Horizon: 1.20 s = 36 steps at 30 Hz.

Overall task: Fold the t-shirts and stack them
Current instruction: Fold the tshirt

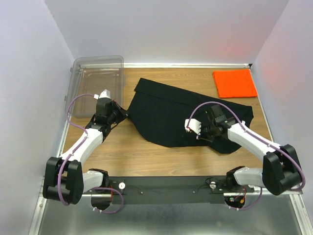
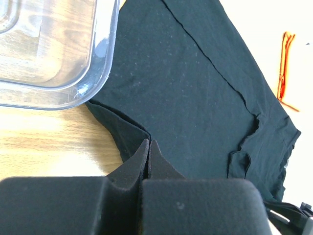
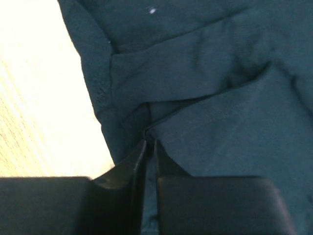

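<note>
The black shirt (image 1: 166, 110) lies spread across the middle of the tabletop (image 1: 146, 156), crumpled along its lower right edge. The left pincer (image 2: 148, 144) is clenched on the shirt's left corner, just beside the bin (image 1: 98, 73) at the upper left. The right pincer (image 3: 150, 142) is pinched onto a fold at the shirt's lower right. The orange shirt (image 1: 234, 83) sits folded at the upper right, apart from the black one.
</note>
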Motion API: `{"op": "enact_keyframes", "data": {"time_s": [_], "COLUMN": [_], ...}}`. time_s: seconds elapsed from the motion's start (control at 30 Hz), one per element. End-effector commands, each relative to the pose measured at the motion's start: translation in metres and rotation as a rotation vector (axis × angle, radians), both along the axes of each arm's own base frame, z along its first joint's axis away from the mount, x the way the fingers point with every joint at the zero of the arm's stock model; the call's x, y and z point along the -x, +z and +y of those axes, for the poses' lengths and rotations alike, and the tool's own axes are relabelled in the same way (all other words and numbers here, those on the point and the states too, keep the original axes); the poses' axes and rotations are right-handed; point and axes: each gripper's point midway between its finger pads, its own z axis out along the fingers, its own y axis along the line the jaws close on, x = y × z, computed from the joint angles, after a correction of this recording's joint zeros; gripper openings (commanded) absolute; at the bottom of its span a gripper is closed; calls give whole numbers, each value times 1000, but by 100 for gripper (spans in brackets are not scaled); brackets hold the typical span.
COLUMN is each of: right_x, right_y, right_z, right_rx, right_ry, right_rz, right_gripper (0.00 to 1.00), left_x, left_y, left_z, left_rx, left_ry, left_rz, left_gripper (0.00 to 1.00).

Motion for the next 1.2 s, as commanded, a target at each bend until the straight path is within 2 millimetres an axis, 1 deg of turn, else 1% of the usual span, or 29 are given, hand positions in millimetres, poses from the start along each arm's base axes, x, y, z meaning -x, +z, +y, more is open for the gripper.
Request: {"op": "enact_keyframes", "data": {"time_s": [0.0, 0.03, 0.07, 0.17, 0.2, 0.23, 0.27, 0.33, 0.37, 0.4, 0.43, 0.47, 0.5, 0.53, 0.63, 0.67, 0.7, 0.73, 0.8, 0.9, 0.93, 1.0, 1.03, 1.1, 1.13, 1.17], "right_x": [-15, -15, -16, -17, -18, -17, -11, -7, 2, 2, 7, 13, 18, 23, 30, 33, 34, 36, 36, 38, 38, 37, 35, 32, 30, 29], "right_y": [24, 26, 31, 42, 51, 55, 58, 83, 89, 107, 124, 131, 141, 158, 179, 191, 195, 204, 211, 214, 217, 215, 213, 211, 210, 210], "right_z": [1, 2, 3, 3, 3, 2, 0, 4, 3, 6, 7, 6, 9, 9, 11, 10, 8, 6, 1, -6, -11, -18, -27, -37, -46, -50], "right_rx": [-26, -33, -41, -65, -75, -84, -80, -121, -124, -155, -185, -197, -224, -249, -298, -322, -327, -345, -344, -339, -328, -307, -274, -238, -211, -199], "right_ry": [-53, -57, -66, -99, -115, -138, -141, -123, -119, -105, -99, -103, -97, -100, -114, -129, -143, -161, -191, -222, -240, -265, -301, -344, -376, -393], "right_rz": [-85, -90, -96, -113, -129, -126, -106, -135, -120, -143, -180, -171, -174, -187, -203, -225, -237, -257, -284, -307, -331, -347, -374, -398, -417, -427], "right_gripper": [11, 9, 0, 1, 1, 1, 1, 1, 1, 1, 1, 1, 1, 1, 1, 1, 1, 0, 1, 1, 1, 0, 1, 0, 1, 1], "left_x": [1, 0, 0, 1, 1, 1, 1, 2, 3, 3, 6, 9, 10, 11, 13, 13, 13, 12, 12, 11, 9, 8, 6, 1, -1, -5], "left_y": [7, 9, 8, 9, 10, 11, 12, 16, 18, 25, 23, 22, 27, 28, 36, 38, 41, 42, 43, 43, 42, 41, 40, 37, 37, 41], "left_z": [1, 0, 1, 2, 2, 3, 3, 5, 5, 6, 7, 9, 11, 13, 18, 19, 21, 25, 27, 32, 39, 44, 46, 48, 48, 47], "left_rx": [8, 8, 5, 5, 5, 6, 5, 5, 3, 3, -3, -5, -7, -9, -9, -9, -9, -12, -12, -9, -25, -29, -34, -38, -41, -50], "left_ry": [-14, -14, -14, -13, -13, -11, -10, -6, -6, -4, 1, 8, 18, 26, 56, 64, 79, 100, 116, 147, 183, 211, 221, 229, 226, 219], "left_rz": [-33, -36, -35, -39, -39, -42, -40, -53, -55, -75, -64, -56, -73, -74, -94, -95, -104, -103, -102, -85, -83, -75, -72, -62, -58, -64], "left_gripper": [0, 0, 0, 0, 0, 0, 0, 0, 0, 0, 0, 0, 0, 0, 0, 0, 0, 0, 0, 0, 0, 0, 0, 0, 0, 0]}}
